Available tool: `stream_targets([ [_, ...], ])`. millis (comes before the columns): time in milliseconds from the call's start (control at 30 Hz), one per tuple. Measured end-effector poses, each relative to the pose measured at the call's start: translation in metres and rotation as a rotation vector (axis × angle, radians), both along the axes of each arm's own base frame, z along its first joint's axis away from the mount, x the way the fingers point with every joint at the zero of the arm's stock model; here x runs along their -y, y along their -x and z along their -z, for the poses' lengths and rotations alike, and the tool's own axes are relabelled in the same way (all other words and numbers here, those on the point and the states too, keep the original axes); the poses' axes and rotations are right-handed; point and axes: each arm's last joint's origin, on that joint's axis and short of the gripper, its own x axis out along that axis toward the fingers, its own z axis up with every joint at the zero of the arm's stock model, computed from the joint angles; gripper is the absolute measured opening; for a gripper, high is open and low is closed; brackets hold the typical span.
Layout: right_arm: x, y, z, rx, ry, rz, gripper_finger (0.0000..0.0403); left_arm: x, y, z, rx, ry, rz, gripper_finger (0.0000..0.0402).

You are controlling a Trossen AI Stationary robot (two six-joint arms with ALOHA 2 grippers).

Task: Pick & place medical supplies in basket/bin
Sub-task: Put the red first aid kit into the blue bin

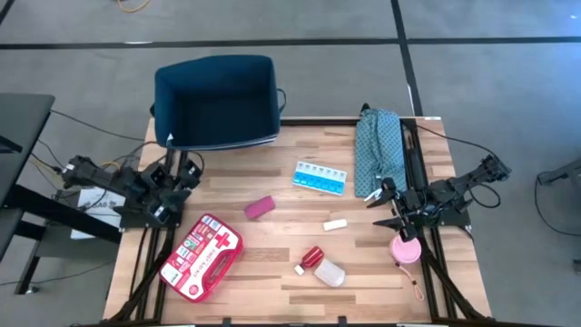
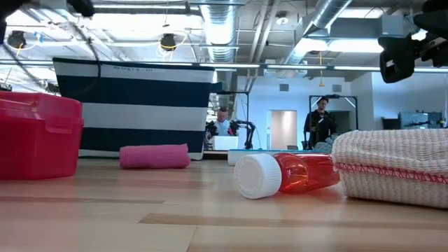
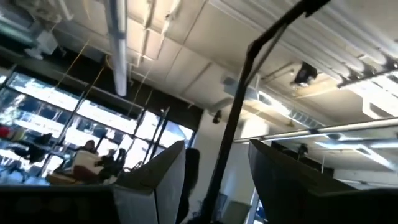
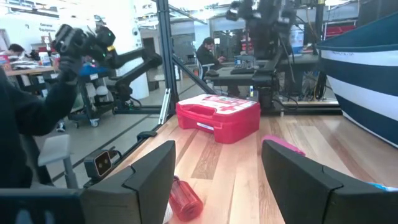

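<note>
I have both arms at the surface's side edges, left hand (image 1: 172,186) and right hand (image 1: 386,207) part open and empty. The supplies lie scattered mid-surface, first-aid case (image 1: 201,256) near the front-left corner; the bin (image 1: 216,102) waits at the far edge.

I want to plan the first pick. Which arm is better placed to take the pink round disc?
The right arm, most likely. The right gripper, part open, sits at the table's right edge just above the pink round disc. The left gripper, also part open, is moving at the opposite edge near the bin.

dark jointed arms, seemingly black cables
</note>
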Motion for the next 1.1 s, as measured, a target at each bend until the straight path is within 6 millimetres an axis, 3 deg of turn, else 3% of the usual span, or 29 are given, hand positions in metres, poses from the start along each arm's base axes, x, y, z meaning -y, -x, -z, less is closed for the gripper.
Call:
stream_targets([
  [233, 0.000, 0.000, 0.000, 0.000, 0.002, 0.001, 0.0234, 0.012, -0.036, -0.042, -0.226, -0.119, -0.052, 0.0167],
  [433, 0.000, 0.000, 0.000, 0.001, 0.008, 0.001, 0.0234, 0.020, -0.075, -0.039, -0.637, -0.134, -0.189, 0.0167],
  [633, 0.000, 0.000, 0.000, 0.002, 0.009, 0.001, 0.0234, 0.025, -0.097, -0.037, -0.942, 0.061, -0.138, 0.0167],
  [767, 0.000, 0.000, 0.000, 0.003, 0.012, 0.002, 0.0234, 0.031, -0.105, -0.053, -1.107, 0.196, -0.060, 0.0167],
  [933, 0.000, 0.000, 0.000, 0.039, 0.143, 0.007, 0.0234, 0.044, -0.117, -0.066, -1.356, 0.332, -0.092, 0.0167],
  [1100, 0.000, 0.000, -0.005, 0.095, 0.163, 0.014, 0.0234, 0.070, -0.133, -0.053, -1.629, 0.448, -0.132, 0.0167],
])
